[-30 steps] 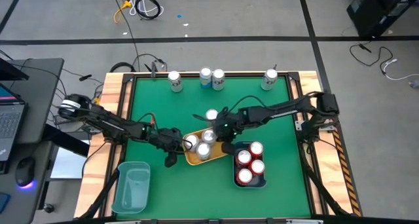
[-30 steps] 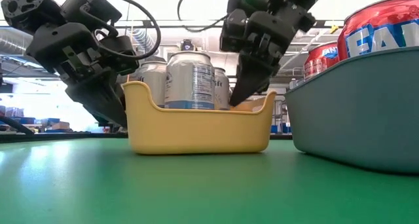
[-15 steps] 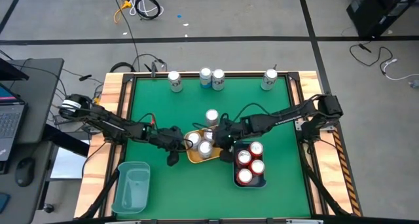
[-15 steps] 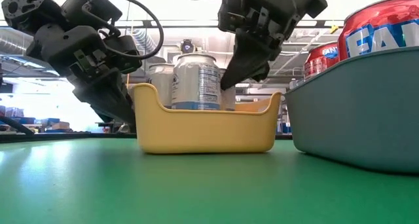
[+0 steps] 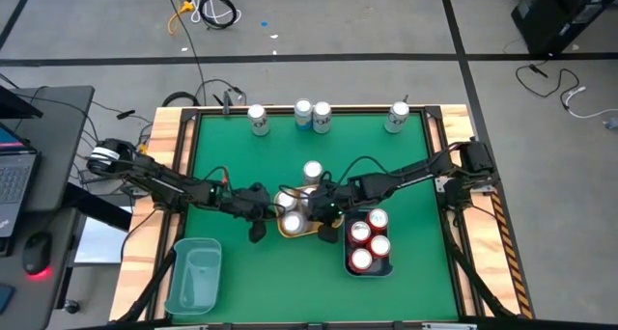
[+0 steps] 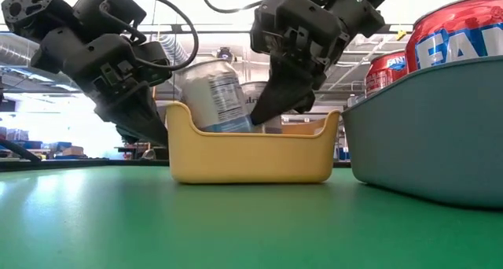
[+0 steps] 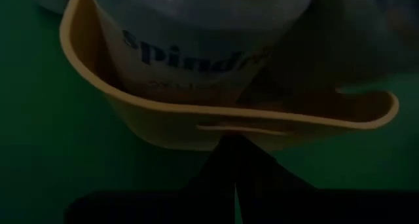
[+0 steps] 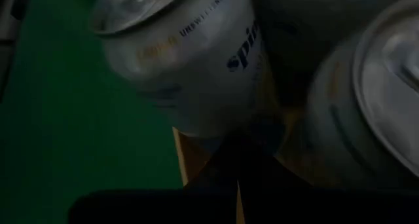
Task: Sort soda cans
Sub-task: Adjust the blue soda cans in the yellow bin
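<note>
At the centre of the high view, a yellow bin [image 5: 301, 226] is flanked by both hands on the green counter [image 5: 222, 156]. The left hand [image 5: 259, 206] is pressed against the bin's left end, its fingers closed together. The right hand [image 5: 314, 209] is lowered into the bin from the right, fingers likewise closed together, touching a silver can [image 6: 218, 100] that is seen tilted toward the left in the low view. Other silver cans [image 5: 295, 222] are crowded in the same bin, and one more [image 5: 312, 172] stands just above it. Four silver cans [image 5: 313, 116] are lined along the upper edge of the counter. Red cans [image 5: 368, 240] are held in a blue bin [image 5: 385, 269] at lower right. A teal bin [image 5: 193, 277] sits at lower left.
</note>
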Robot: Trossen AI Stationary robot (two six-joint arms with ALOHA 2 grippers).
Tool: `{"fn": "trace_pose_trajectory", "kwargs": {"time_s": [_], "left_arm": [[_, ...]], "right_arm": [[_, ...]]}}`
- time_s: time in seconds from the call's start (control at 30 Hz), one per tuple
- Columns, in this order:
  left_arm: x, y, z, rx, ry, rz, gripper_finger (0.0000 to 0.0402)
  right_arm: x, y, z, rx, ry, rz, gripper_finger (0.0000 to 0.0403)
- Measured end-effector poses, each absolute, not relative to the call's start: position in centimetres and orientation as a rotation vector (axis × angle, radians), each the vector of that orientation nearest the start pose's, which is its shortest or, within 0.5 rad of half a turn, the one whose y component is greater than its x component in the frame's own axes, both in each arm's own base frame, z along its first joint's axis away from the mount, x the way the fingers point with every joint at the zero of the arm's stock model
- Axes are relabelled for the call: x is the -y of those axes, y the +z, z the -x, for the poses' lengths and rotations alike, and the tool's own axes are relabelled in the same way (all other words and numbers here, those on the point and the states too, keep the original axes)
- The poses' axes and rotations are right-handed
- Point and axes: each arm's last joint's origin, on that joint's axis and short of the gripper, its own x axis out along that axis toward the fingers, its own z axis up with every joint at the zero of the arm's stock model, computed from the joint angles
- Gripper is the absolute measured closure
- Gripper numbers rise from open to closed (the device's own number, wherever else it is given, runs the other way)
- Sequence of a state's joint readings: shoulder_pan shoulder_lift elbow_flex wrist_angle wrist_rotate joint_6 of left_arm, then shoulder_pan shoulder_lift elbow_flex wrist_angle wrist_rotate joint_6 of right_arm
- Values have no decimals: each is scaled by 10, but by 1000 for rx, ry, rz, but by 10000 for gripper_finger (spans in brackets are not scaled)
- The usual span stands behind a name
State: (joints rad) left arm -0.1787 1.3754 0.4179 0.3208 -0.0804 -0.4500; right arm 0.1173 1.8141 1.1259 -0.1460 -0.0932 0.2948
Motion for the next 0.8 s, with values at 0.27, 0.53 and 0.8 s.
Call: {"fn": "trace_pose_trajectory", "kwargs": {"time_s": [0.27,0.53,0.8], "left_arm": [[40,141,-235,-613,49,353,402],[40,142,-235,-605,53,352,402],[40,145,-237,-562,57,356,402]], "right_arm": [[-45,184,-364,-913,67,-257,402],[-41,226,-348,-815,49,-212,400],[-40,257,-340,-676,48,-171,308]]}}
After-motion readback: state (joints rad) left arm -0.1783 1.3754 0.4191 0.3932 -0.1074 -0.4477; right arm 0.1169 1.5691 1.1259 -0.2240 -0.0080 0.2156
